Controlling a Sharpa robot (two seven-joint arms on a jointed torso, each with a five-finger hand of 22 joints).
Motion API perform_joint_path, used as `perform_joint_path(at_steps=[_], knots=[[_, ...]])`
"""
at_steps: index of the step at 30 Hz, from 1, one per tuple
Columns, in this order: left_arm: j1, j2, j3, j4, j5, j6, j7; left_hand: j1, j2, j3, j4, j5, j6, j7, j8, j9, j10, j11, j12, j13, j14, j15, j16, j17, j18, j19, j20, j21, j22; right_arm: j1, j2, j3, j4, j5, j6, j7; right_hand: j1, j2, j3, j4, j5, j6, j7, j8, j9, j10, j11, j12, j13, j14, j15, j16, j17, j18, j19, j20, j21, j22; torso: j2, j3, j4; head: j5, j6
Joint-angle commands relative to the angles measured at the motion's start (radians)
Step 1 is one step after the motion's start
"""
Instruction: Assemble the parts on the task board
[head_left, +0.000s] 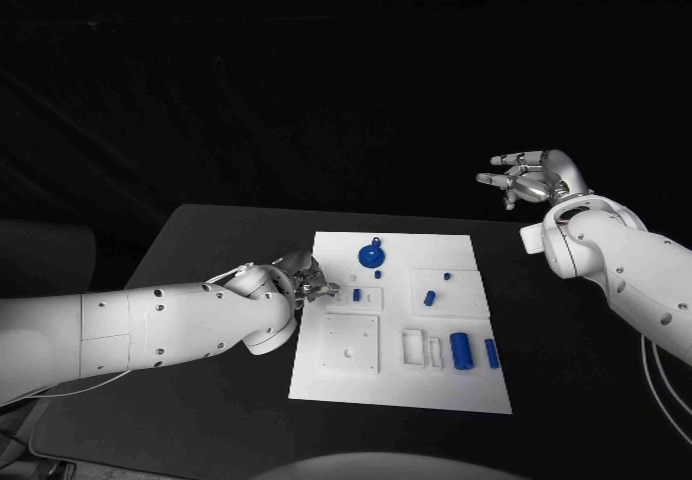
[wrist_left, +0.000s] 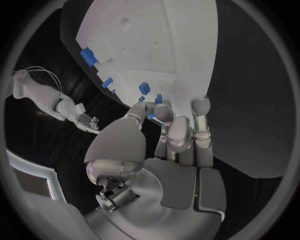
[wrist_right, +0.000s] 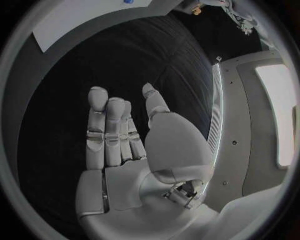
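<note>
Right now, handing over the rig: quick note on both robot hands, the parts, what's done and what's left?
Left robot hand: at the task board's left edge, fingertips together at a small blue part; whether it grips it, I can't tell.
Right robot hand: raised off to the board's right, fingers apart, holding nothing.
Parts: round blue piece at the board's top middle, two small blue pieces mid-right, two blue cylinders lower right.
Done: can't tell what is seated.
Left: the assembly looks mostly ahead.

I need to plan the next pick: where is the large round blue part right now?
In the head view, the round blue part lies at the far end of the task board, near its middle, just beyond the left robot hand.
</note>
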Motion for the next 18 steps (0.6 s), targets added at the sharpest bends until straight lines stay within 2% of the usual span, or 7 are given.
perform_joint_path(at_steps=[1,9,18], knots=[[-0.004,0.006,0.0,-0.003,-0.033,-0.019,0.051,0.013,0.0,0.111,-0.108,-0.002,0.034,-0.028,-0.006,0.001,0.004,0.0,-0.004,0.001,0.003,-0.001,-0.005,-0.002,0.01,0.007,-0.002,0.004,0.02,0.0,0.002,0.0,0.0,-0.012,0.009,0.002,0.001,0.009,0.003,-0.009,-0.006,0.006,-0.001,0.0,0.002,0.001,-0.006,0.006,-0.001,-0.005,-0.004,0.006,-0.002,0.006,0.004,-0.002,0.004,0.034,0.001,-0.0002,-0.0001,-0.002,-0.003],[-0.007,0.019,0.0,-0.023,-0.057,-0.008,0.075,0.016,-0.001,0.11,-0.104,-0.002,0.034,-0.028,-0.006,0.0,0.005,0.0,-0.005,0.004,0.003,-0.001,-0.006,-0.002,0.009,0.006,-0.002,0.002,0.02,0.0,0.004,0.0,-0.002,-0.012,0.011,0.001,0.003,0.013,0.008,-0.019,-0.01,0.008,-0.001,0.0,0.002,0.0,-0.007,0.006,-0.002,-0.005,-0.004,0.006,-0.002,0.006,0.003,-0.002,0.003,0.034,0.002,-0.0002,-0.0016,-0.003,-0.006],[-0.009,0.034,0.001,-0.045,-0.052,0.018,0.075,0.019,-0.001,0.11,-0.099,-0.008,0.032,-0.028,-0.007,0.0,0.004,0.001,-0.006,0.006,0.003,-0.001,-0.006,-0.002,0.009,0.006,-0.003,0.001,0.02,0.0,0.004,0.0,-0.002,-0.012,0.012,-0.001,0.003,0.013,0.008,-0.019,-0.01,0.008,-0.001,0.0,0.002,0.0,-0.007,0.006,-0.002,-0.005,-0.004,0.006,-0.002,0.006,0.003,-0.002,0.003,0.034,0.002,-0.0005,0.0005,-0.006,-0.008]])
